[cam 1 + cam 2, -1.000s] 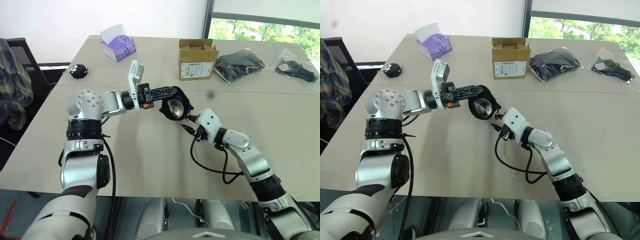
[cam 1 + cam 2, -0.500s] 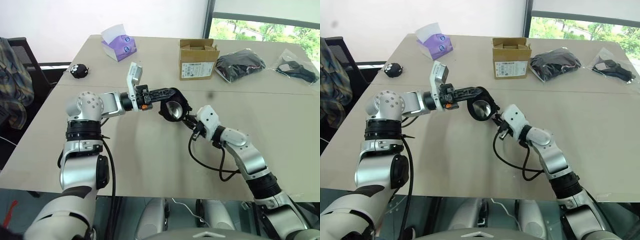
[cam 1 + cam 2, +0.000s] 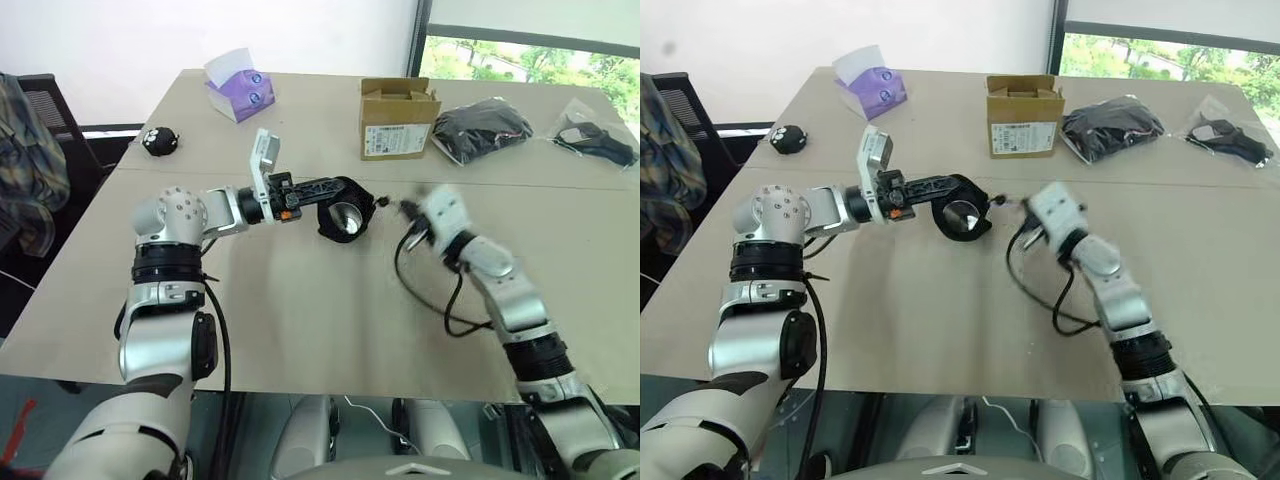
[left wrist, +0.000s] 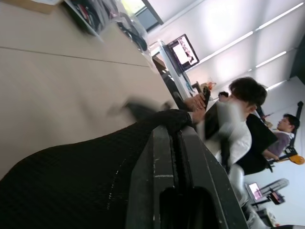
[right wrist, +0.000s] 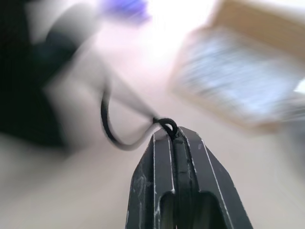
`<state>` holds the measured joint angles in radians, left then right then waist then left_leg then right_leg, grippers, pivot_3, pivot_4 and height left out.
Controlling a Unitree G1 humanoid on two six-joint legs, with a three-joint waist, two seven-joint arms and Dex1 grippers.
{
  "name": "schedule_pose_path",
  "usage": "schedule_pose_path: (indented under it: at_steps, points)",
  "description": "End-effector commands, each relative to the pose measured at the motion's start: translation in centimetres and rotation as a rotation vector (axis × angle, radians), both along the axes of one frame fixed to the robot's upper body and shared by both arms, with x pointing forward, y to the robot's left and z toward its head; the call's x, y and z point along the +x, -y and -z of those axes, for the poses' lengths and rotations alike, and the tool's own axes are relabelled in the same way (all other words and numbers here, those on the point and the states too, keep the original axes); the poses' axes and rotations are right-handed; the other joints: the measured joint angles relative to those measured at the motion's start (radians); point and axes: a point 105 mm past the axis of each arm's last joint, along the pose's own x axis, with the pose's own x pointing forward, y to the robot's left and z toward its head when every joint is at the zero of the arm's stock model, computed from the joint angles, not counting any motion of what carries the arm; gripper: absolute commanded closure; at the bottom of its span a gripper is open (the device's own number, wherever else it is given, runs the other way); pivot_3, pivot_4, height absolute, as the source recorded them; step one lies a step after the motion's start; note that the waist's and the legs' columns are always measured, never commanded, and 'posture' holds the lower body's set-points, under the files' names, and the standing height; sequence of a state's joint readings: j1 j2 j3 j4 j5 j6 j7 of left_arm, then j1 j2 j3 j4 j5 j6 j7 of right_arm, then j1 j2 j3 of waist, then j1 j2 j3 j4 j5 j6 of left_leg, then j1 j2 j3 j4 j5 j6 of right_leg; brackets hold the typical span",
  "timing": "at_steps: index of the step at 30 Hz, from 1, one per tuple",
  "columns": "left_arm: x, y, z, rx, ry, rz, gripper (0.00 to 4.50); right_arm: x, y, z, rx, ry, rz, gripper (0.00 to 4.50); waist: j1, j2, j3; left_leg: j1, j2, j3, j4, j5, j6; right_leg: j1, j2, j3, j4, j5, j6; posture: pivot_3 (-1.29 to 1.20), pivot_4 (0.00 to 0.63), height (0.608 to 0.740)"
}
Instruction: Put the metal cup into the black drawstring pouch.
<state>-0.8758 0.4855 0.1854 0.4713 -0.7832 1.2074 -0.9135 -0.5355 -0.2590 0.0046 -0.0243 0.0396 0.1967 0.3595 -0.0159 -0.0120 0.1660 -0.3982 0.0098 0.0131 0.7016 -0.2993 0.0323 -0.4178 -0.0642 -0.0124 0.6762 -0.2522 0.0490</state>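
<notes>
Tabletop (image 3: 300,300): left gripper (image 3: 335,195) clamps black drawstring pouch (image 3: 345,225) holding metal cup (image 3: 347,213); right gripper (image 3: 405,208) pinches cord (image 5: 112,131) — pull steadily outward to cinch.

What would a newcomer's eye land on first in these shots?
Mid-table, the left gripper holds the black pouch above the table, jaws shut on its rim, with the metal cup shining inside its mouth. Just to its right, the right gripper has its jaws shut on the pouch's thin cord. A cardboard box stands at the far side.
</notes>
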Motion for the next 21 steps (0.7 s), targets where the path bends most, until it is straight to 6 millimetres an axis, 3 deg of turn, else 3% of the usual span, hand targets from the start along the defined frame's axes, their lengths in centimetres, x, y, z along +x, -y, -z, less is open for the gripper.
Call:
schedule_pose_path:
  at_steps: [1,4,6,9,13,21]
  points:
    - [0.3,0.1,-1.3,0.001,0.117,-0.022,4.50,-2.6,-1.4,-8.4,0.072,0.310,-0.086,4.48,-0.003,0.000,0.000,-0.001,0.000,0.001,0.000,0.000,0.000,-0.002,0.000,0.001,0.001,0.000,0.000,0.00,0.150,0.710]
    - [1.6,0.1,-2.1,0.040,0.290,-0.132,4.50,-4.0,-2.9,-11.1,0.053,0.403,-0.164,4.48,-0.001,0.000,0.000,-0.001,0.001,0.001,-0.001,0.000,0.000,-0.003,0.001,0.001,0.002,0.000,0.000,0.00,0.150,0.710]
    - [2.2,0.5,-3.9,0.011,0.411,-0.196,4.50,-4.9,-4.2,-12.5,0.003,0.456,-0.209,4.48,0.001,0.000,0.000,-0.001,0.001,0.002,-0.001,0.000,0.000,-0.003,0.001,0.001,0.002,0.000,0.000,0.00,0.150,0.710]
    - [0.7,2.0,-6.5,-0.040,0.566,-0.144,3.61,-5.9,-5.3,-14.1,-0.013,0.496,-0.276,4.50,0.003,-0.001,0.001,-0.004,0.000,0.003,0.000,0.000,0.000,-0.005,-0.001,0.002,0.002,0.000,0.000,0.00,0.150,0.710]
    - [-0.8,4.0,-7.6,0.087,0.812,-0.098,1.82,-5.9,-5.7,-14.5,-0.052,0.489,-0.309,4.50,0.004,-0.001,0.001,-0.005,0.000,0.002,0.000,0.000,0.000,-0.006,-0.001,0.001,0.001,0.000,0.000,0.00,0.150,0.710]
    - [-1.8,5.4,-9.9,0.043,0.970,-0.091,1.82,-5.2,-6.7,-12.6,-0.163,0.427,-0.353,4.50,0.000,-0.001,0.001,-0.004,0.000,0.004,0.000,0.000,0.000,-0.006,0.000,0.002,0.002,0.000,0.000,0.00,0.150,0.710]
